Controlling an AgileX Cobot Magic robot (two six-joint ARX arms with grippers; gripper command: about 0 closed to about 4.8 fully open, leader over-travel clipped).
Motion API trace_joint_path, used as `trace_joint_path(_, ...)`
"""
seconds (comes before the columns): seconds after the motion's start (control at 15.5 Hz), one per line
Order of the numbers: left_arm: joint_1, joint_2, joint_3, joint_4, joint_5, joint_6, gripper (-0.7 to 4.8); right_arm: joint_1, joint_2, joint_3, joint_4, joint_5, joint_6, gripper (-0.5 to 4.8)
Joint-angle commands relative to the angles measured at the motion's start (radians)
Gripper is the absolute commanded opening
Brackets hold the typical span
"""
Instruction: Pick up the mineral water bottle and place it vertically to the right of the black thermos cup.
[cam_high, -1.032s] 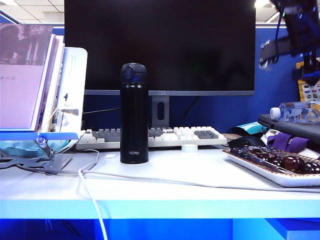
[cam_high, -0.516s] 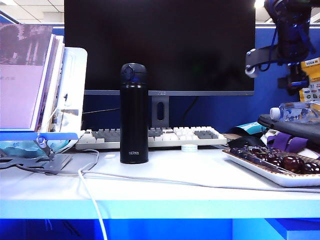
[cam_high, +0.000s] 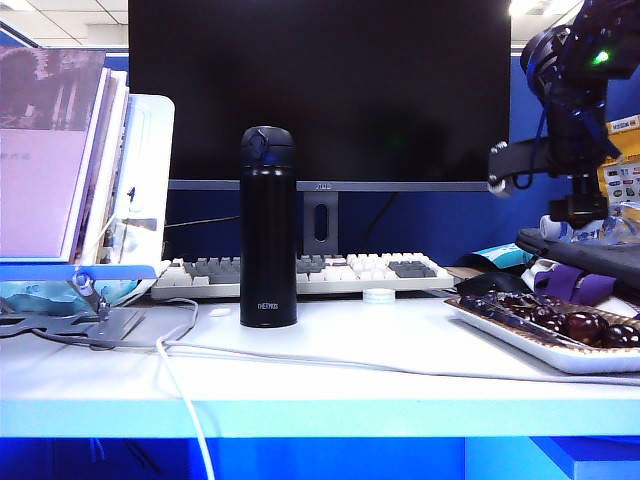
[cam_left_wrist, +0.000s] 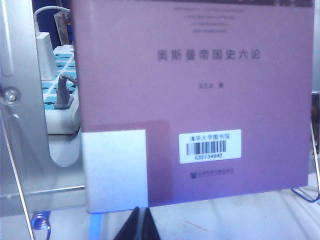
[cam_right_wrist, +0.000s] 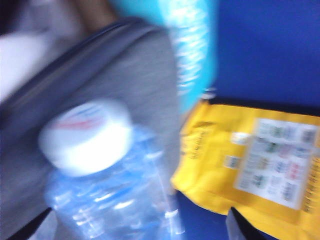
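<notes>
The black thermos cup (cam_high: 268, 227) is standing upright on the white surface (cam_high: 330, 375), in front of a keyboard (cam_high: 300, 273) and a dark monitor (cam_high: 320, 90). At the far right of the exterior view, the mineral water bottle (cam_high: 590, 228) is lying on its side on a dark grey pad (cam_high: 585, 255), well apart from the thermos, its white cap pointing toward the middle of the scene. The right end effector (cam_high: 578, 212) is hanging directly above that bottle, partly covering it. In the blurred right wrist view, the bottle (cam_right_wrist: 112, 185) is filling the near field, cap (cam_right_wrist: 86, 136) facing the camera, with the two dark fingers spread wide on either side of it and pinching nothing. A tray of dark cherries (cam_high: 565, 322) is sitting just in front of the pad. The left end effector (cam_left_wrist: 136, 227) is resting beside a purple book (cam_left_wrist: 195, 95) on a stand, its tips pressed together.
</notes>
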Motion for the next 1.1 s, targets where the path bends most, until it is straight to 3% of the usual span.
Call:
trace_joint_path(0.06, 0.0, -0.003, 0.0, -0.009, 0.005, 0.004, -0.04, -0.014, 0.026, 0.005, 0.086, 0.066, 0.001, 4.79)
trace_joint_path(0.52, 0.0, -0.003, 0.0, -0.009, 0.005, 0.004, -0.04, -0.024, 0.066, 0.005, 0.047, 0.048, 0.0, 4.79)
trace_joint_path(0.58, 0.0, -0.003, 0.0, -0.009, 0.005, 0.004, -0.04, -0.024, 0.076, 0.005, 0.08, 0.085, 0.0, 4.29)
trace_joint_path(0.77, 0.0, -0.003, 0.0, -0.009, 0.005, 0.004, -0.04, -0.025, 0.084, 0.005, 0.14, 0.11, 0.0, 4.04)
trace_joint_path(0.9, 0.0, -0.003, 0.0, -0.009, 0.005, 0.004, -0.04, -0.025, 0.084, 0.005, 0.167, 0.11, 0.001, 2.52)
trace_joint_path(1.03, 0.0, -0.003, 0.0, -0.009, 0.005, 0.004, -0.04, -0.026, 0.084, 0.005, 0.177, 0.11, 0.007, 2.2)
trace_joint_path(1.1, 0.0, -0.003, 0.0, -0.009, 0.005, 0.004, -0.04, -0.026, 0.084, 0.005, 0.19, 0.112, 0.023, 1.67)
